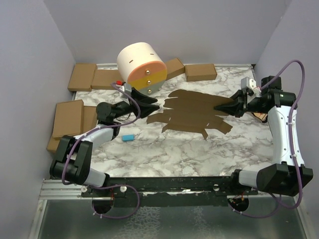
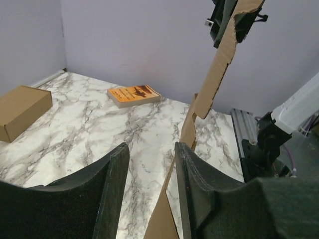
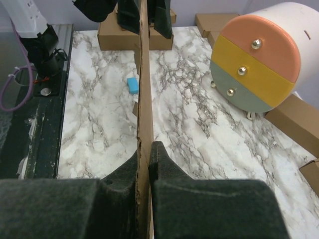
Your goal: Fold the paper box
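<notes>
The paper box (image 1: 192, 112) is a wide brown die-cut sheet with flaps, held up off the marble table between the two arms. My right gripper (image 1: 218, 107) is shut on its right edge, and in the right wrist view the sheet (image 3: 144, 74) runs edge-on out of the pinched jaws (image 3: 144, 154). My left gripper (image 1: 154, 105) is at the sheet's left end. In the left wrist view its jaws (image 2: 152, 164) stand apart, with the sheet's edge (image 2: 214, 79) rising between them, close against the right finger (image 2: 192, 169).
A white cylinder with an orange, yellow and green face (image 1: 142, 67) stands at the back. Ready-made brown boxes (image 1: 82, 76) (image 1: 201, 72) (image 1: 69, 118) line the back and left. A small blue object (image 1: 128, 137) lies near the left arm. An orange booklet (image 2: 133, 94) lies by the right wall.
</notes>
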`<state>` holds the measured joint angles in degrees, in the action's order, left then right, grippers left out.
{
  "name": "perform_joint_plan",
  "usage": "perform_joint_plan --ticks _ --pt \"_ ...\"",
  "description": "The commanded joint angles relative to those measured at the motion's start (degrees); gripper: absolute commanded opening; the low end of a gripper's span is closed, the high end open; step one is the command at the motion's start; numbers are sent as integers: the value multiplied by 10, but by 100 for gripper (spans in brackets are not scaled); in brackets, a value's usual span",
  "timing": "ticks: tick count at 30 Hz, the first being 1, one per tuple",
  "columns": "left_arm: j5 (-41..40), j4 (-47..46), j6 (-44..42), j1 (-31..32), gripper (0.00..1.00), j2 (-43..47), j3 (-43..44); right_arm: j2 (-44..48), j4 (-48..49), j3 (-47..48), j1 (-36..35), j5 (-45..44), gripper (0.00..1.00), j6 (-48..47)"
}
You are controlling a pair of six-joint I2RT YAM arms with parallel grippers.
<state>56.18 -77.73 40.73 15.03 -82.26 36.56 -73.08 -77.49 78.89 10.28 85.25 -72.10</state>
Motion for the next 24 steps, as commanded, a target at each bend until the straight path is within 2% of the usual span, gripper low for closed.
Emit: perform_joint_plan --ticks 1,15,24 --pt "19 66 -108 20 45 13 -7 17 -32 -3 -11 27 1 -36" --pt "77 -19 -74 60 46 -20 -18 15 -22 -3 -18 32 1 -21" --pt "58 -59 -47 71 48 -43 -12 17 -10 -12 -18 41 1 -10"
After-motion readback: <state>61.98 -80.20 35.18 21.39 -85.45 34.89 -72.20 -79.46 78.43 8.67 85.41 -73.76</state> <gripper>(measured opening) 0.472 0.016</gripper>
